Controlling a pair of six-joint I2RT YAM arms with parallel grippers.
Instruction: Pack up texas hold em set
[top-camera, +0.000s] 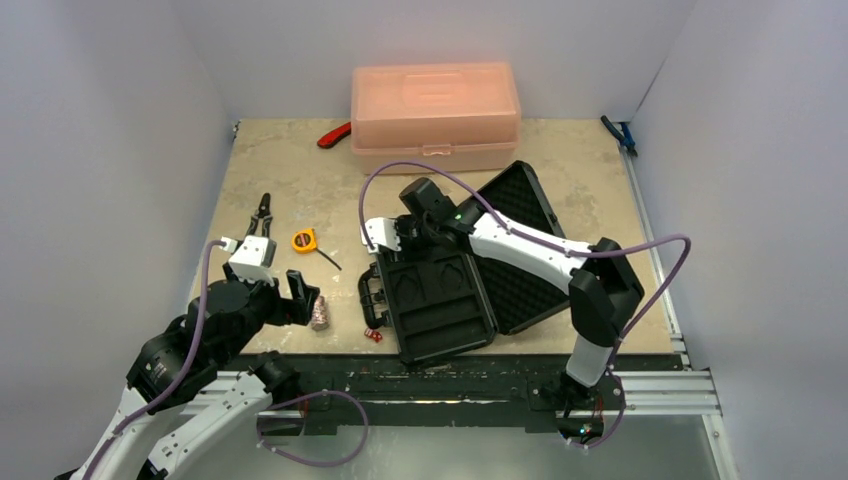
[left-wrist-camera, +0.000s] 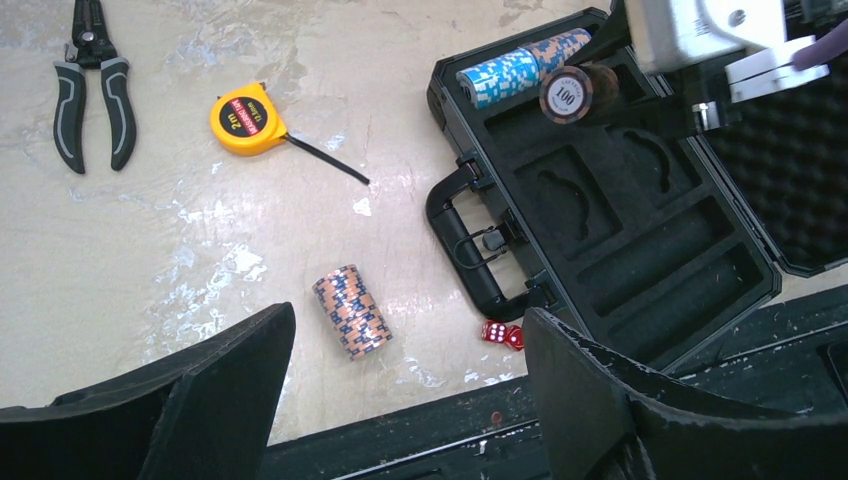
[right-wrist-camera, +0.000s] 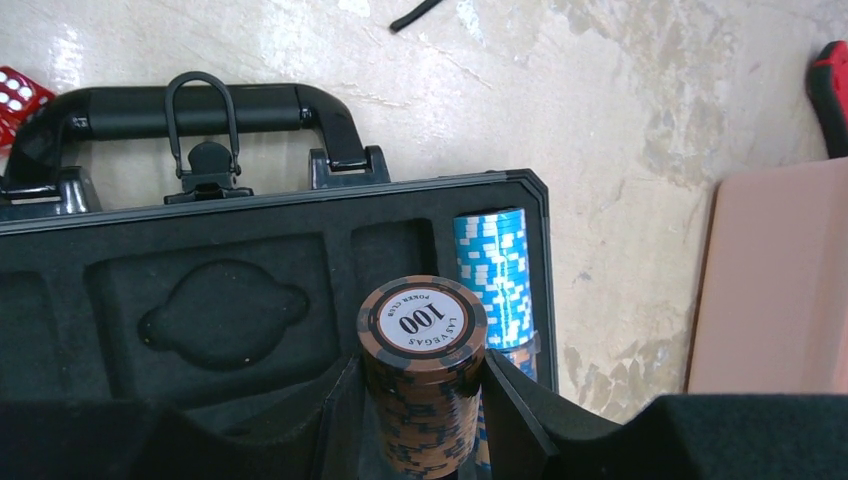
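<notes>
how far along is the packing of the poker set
Done: a blue chip stack lies in a slot of the open briefcase. In hand: the right gripper holds a brown 100 stack over the case. To do: a reddish-brown stack and two red dice lie on the table; the left gripper is open above them.

The table is carrying a chip stack just ahead of the left gripper, 2 dice and the briefcase rightward, tape measure beyond.

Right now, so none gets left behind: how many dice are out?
2. Both red dice lie side by side on the table beside the case handle, near the front edge. Others may be hidden under the right arm.
</notes>
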